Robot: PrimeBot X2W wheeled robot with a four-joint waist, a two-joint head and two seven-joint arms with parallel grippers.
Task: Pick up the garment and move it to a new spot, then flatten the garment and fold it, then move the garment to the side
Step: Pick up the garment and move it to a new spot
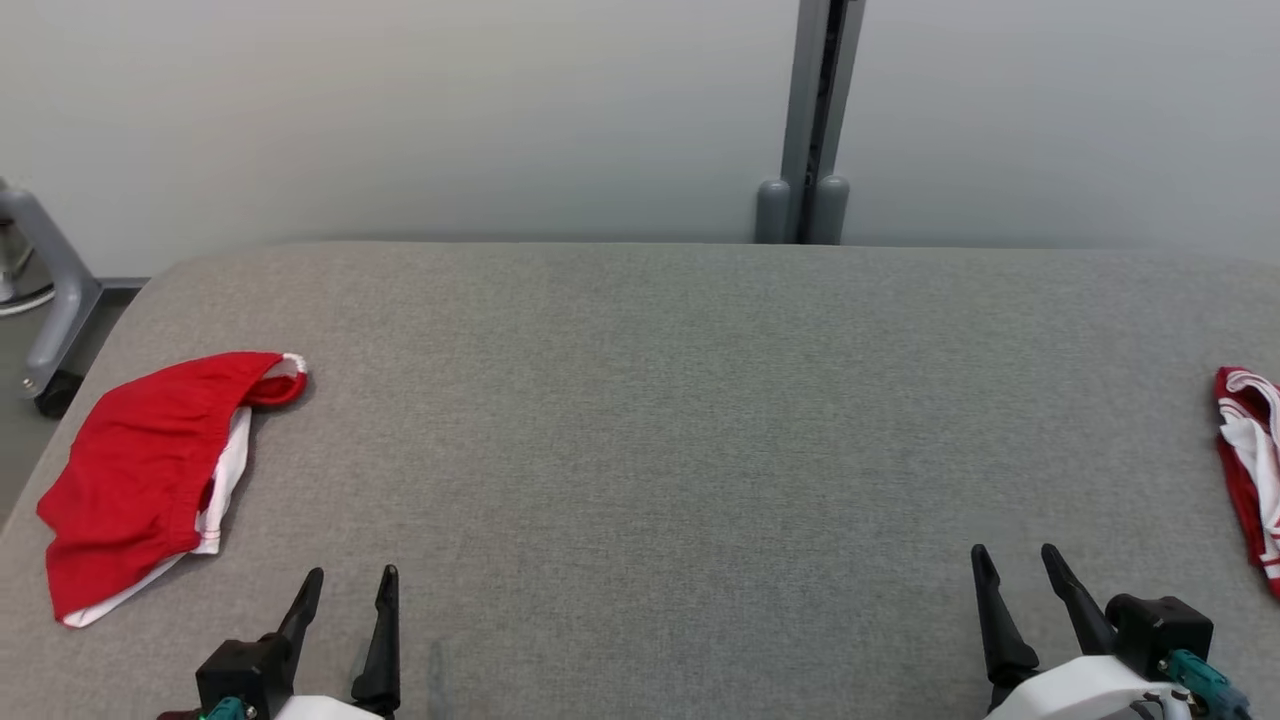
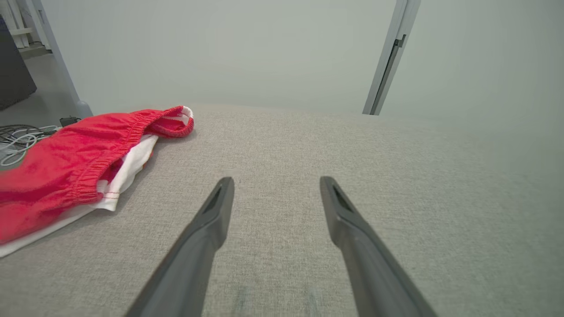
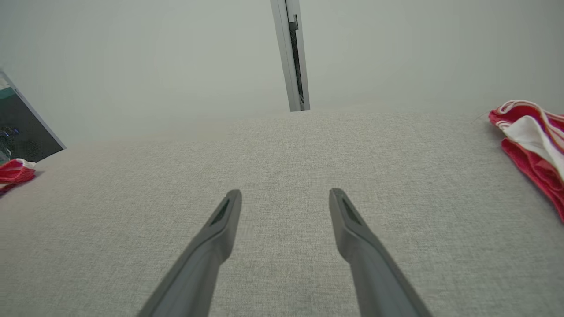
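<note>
Near the left edge of the bench (image 1: pixel 640 420) lies a red garment (image 1: pixel 140 480), loosely doubled over, its gathered elastic band running along its inner side and a white layer peeping out beneath it. In the left wrist view the same red garment (image 2: pixel 57 171) sits left of the fingers and apart from them. At the bench's right edge a second garment (image 1: pixel 1250 470), red with white stripes, lies crumpled and partly cut off by the frame; the right wrist view shows it (image 3: pixel 533 145) well off to the right. By the front edge, the left gripper (image 1: pixel 352 575) (image 2: pixel 277 180) has its two dark fingers spread apart with nothing between them. The right gripper (image 1: pixel 1015 552) (image 3: pixel 285 192), near the front right corner, is likewise spread and empty. Behind the far edge stands a pale wall with a grey post (image 1: pixel 815 120).
</note>
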